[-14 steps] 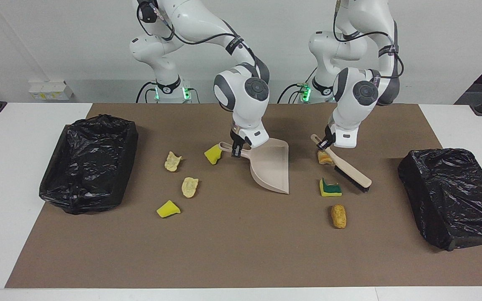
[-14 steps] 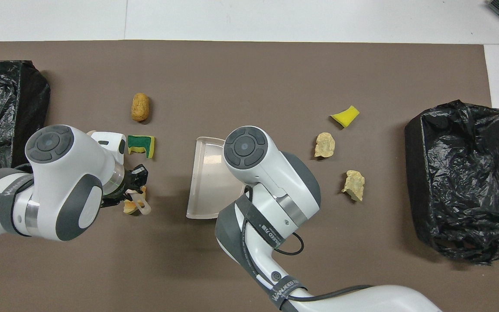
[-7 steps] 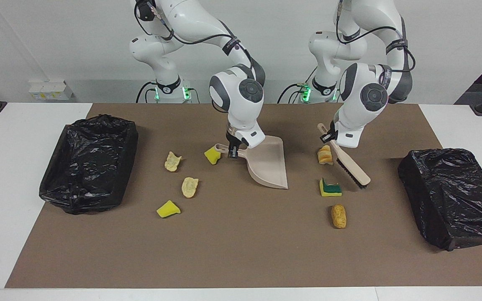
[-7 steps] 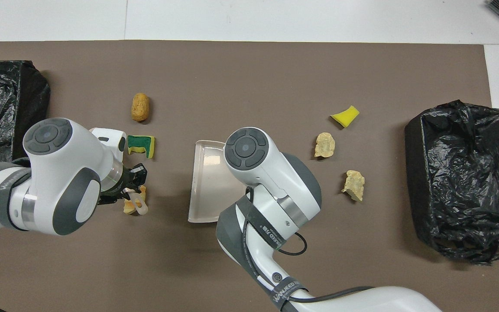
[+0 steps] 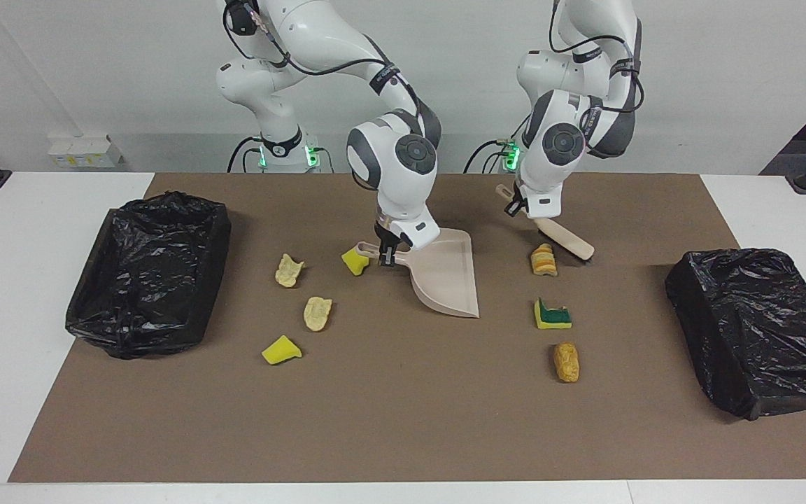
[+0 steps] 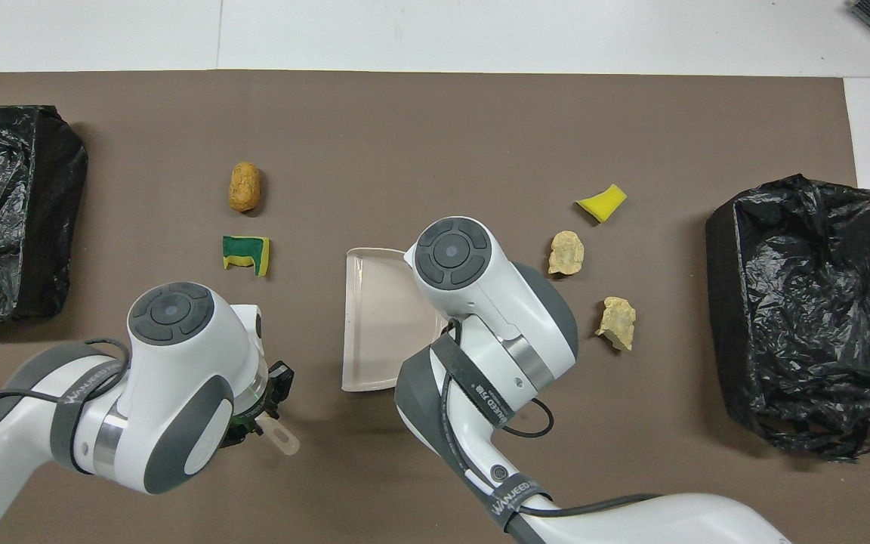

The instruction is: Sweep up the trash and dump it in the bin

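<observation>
My right gripper [image 5: 387, 255] is shut on the handle of the beige dustpan [image 5: 445, 276], whose pan rests on the mat; in the overhead view the arm hides that gripper. My left gripper [image 5: 515, 207] is shut on the handle of the beige brush [image 5: 565, 239], held low over the mat beside a striped bread-like piece [image 5: 543, 260]. Several scraps of trash lie about. A yellow-green sponge [image 5: 551, 314] and an orange-brown piece [image 5: 566, 361] lie farther out. A yellow chunk [image 5: 355, 260] touches the dustpan handle. Two beige foam bits [image 5: 289, 270] [image 5: 317, 313] and another yellow chunk [image 5: 280, 350] lie toward the right arm's end.
A black-lined bin [image 5: 147, 273] stands at the right arm's end of the brown mat [image 5: 403, 420], and a second black-bagged bin [image 5: 756, 329] stands at the left arm's end. White table [image 5: 18, 350] borders the mat.
My left gripper has carried the brush back toward the robots and toward the table's middle, away from the yellow-green sponge. The dustpan has edged slightly toward the robots.
</observation>
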